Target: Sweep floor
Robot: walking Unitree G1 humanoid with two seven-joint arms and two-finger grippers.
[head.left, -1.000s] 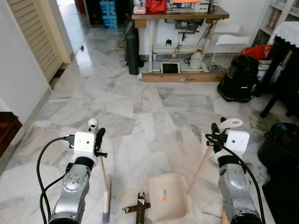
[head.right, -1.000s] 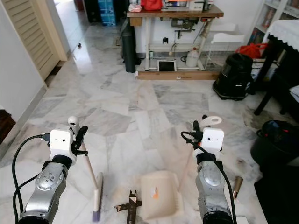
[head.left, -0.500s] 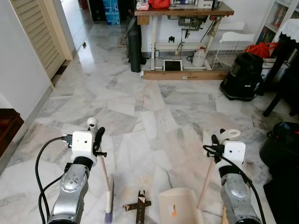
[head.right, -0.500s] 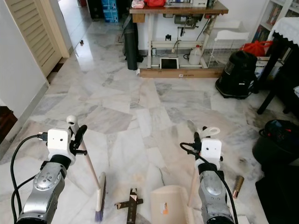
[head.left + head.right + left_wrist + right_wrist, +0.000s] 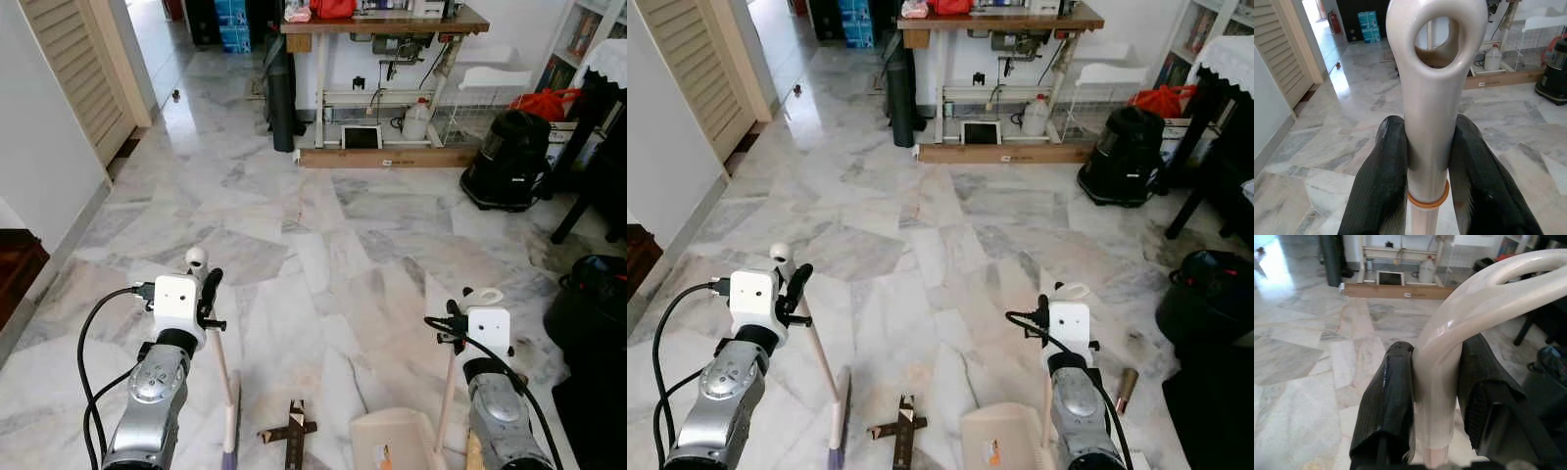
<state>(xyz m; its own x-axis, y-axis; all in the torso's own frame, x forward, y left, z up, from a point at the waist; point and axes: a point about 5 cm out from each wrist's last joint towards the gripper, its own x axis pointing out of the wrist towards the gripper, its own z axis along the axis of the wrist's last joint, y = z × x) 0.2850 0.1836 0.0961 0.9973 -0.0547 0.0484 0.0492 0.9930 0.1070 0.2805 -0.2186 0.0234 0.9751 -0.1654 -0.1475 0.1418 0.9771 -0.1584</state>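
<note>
On the marble floor, the left gripper clamps the broom handle upright, the right gripper grips the dustpan handle, and dark scraps lie between broom head and dustpan.

Two silver arms, white boxy wrist modules, looping black cables, long black fingers

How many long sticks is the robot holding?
2. The broom handle is in the left gripper, on the robot's left; the dustpan handle is in the right gripper, on its right.
</note>
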